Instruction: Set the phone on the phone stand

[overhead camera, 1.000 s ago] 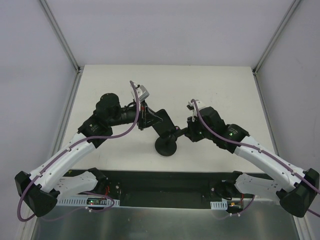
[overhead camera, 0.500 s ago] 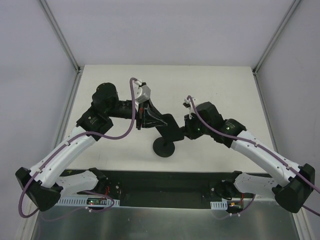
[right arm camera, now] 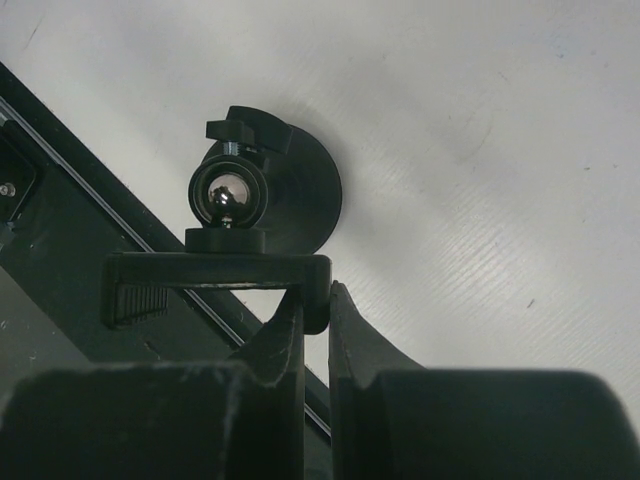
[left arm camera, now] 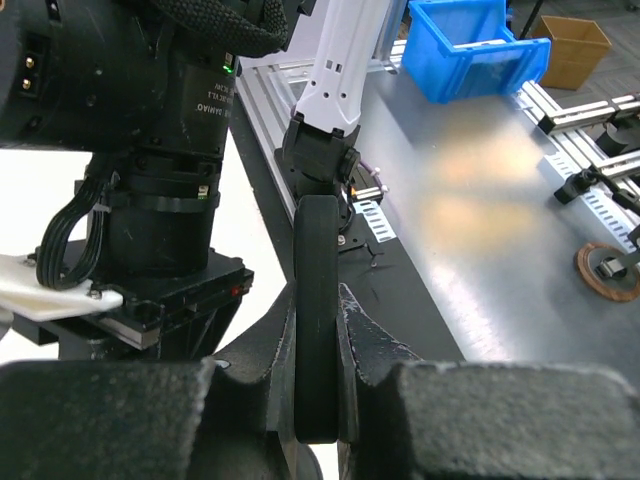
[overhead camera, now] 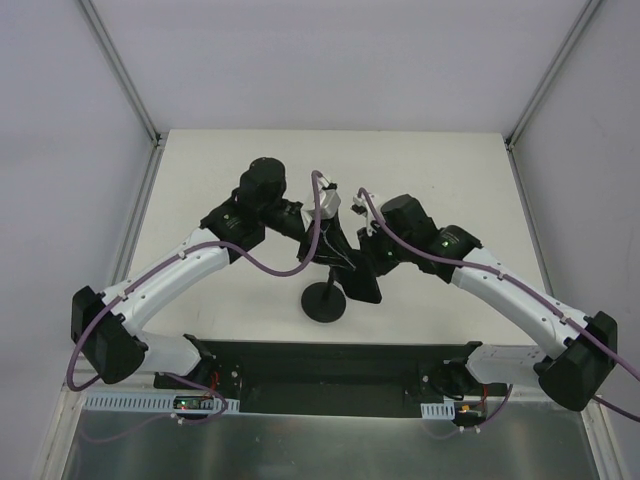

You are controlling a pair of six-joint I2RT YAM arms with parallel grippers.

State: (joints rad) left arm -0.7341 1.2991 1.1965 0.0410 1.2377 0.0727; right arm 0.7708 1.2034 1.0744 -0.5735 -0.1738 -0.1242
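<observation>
Black on black: the left gripper (left arm camera: 318, 345) is clamped on the phone (left arm camera: 318, 250), seen edge-on at centre frame of its wrist view. The right gripper (right arm camera: 316, 310) pinches the right end of the bracket (right arm camera: 200, 270) atop the phone stand (right arm camera: 228, 195), low centre, with the disc base (right arm camera: 312, 190) on the white table (right arm camera: 480, 150) beneath. The step in hand looks like seating the phone. Next it needs its edge lined up with the bracket before release.
</observation>
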